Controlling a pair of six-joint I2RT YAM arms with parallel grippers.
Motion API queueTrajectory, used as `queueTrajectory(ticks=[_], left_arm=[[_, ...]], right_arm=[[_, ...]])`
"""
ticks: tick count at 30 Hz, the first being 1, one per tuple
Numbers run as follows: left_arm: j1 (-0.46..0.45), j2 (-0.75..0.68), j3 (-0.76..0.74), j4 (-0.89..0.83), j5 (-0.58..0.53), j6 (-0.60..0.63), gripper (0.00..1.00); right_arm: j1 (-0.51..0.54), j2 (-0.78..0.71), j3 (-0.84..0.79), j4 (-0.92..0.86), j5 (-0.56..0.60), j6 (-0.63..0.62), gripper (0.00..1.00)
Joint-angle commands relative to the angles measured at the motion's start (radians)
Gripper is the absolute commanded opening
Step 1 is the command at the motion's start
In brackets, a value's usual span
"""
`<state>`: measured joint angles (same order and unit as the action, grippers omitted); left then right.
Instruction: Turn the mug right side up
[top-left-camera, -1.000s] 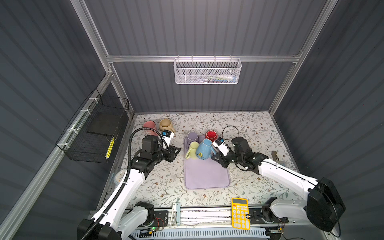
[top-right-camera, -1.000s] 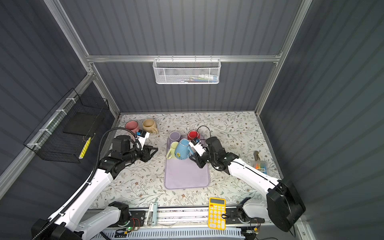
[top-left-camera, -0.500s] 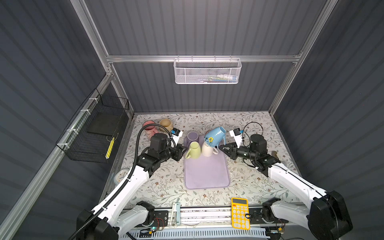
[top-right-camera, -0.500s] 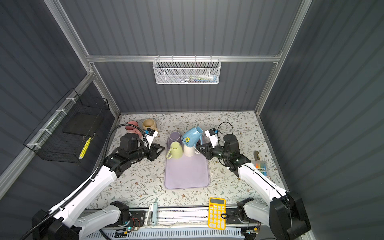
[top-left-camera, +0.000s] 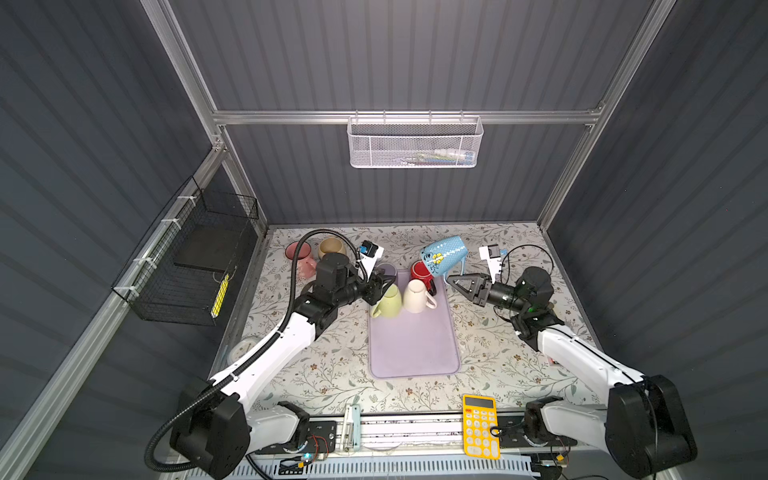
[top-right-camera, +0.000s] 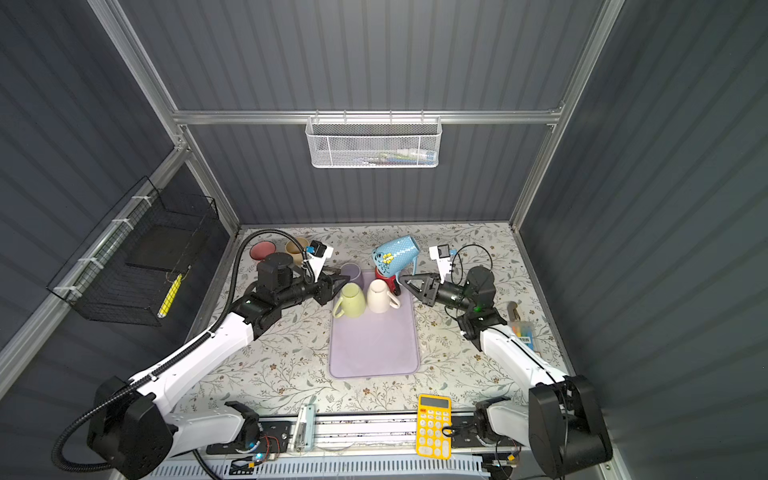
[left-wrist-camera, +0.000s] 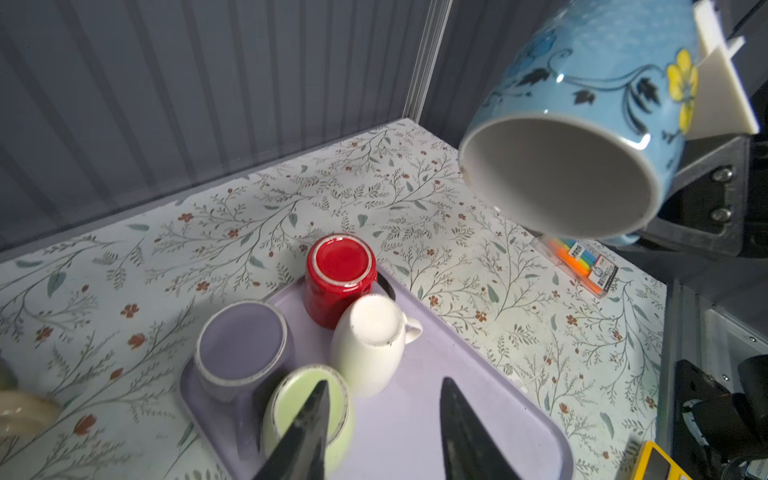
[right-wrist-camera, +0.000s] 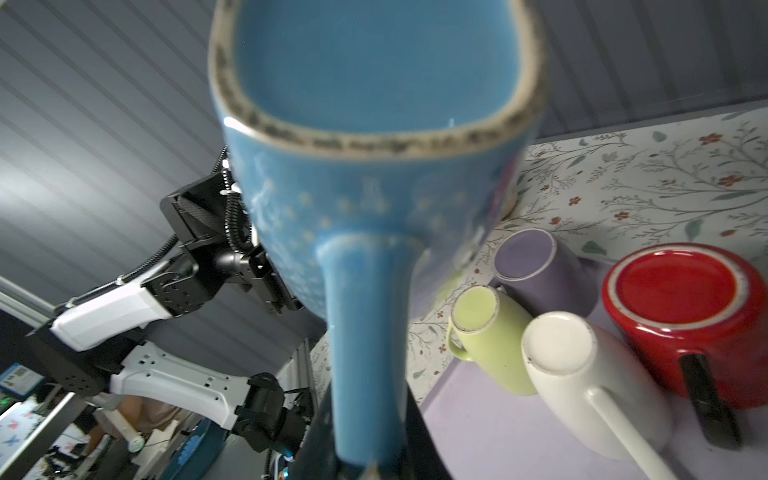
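My right gripper (top-left-camera: 453, 279) is pinched tight on the handle of the blue mug (top-left-camera: 442, 253). I hold it there because the handle is thin enough to fit my jaws, and it lets me roll the cup around.

The blue mug is up in the air by the far end of the lilac tray (top-left-camera: 415, 353). It is tipped on its side, with its mouth aimed down toward my left arm, so I think the turn is about half done. It hangs high so it has room to turn and will not bump the cups below.

My left gripper (left-wrist-camera: 382, 434) has its jaws apart and holds nothing. It is up high by the green mug (top-left-camera: 388, 301).

The green mug, white mug (top-left-camera: 415, 296), red mug (top-left-camera: 419, 271) and purple mug (top-left-camera: 387, 269) all stand upside down on the tray. Next I think I must tip the mouth up and set the blue mug down on a bare spot.
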<state>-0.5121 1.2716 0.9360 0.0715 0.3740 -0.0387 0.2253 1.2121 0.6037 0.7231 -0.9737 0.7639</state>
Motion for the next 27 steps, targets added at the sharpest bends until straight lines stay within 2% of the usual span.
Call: queueTrajectory(ticks=[1,14,20,27], left_arm=[[-0.009,0.041,0.051,0.173,0.06,-0.013,0.45],[-0.05,0.223,0.137,0.484,0.167,-0.089,0.45],[-0.068,0.268,0.169,0.536,0.195,-0.115,0.45],[-0.082,0.303,0.199,0.56,0.215,-0.122,0.44]], right_arm=[[-0.013,0.0,0.012,0.214,-0.066,0.111,0.04],[-0.02,-0.002,0.035,0.223,-0.091,0.162,0.05],[-0.02,0.009,0.038,0.253,-0.093,0.184,0.05],[-0.02,0.044,0.034,0.366,-0.108,0.275,0.04]])
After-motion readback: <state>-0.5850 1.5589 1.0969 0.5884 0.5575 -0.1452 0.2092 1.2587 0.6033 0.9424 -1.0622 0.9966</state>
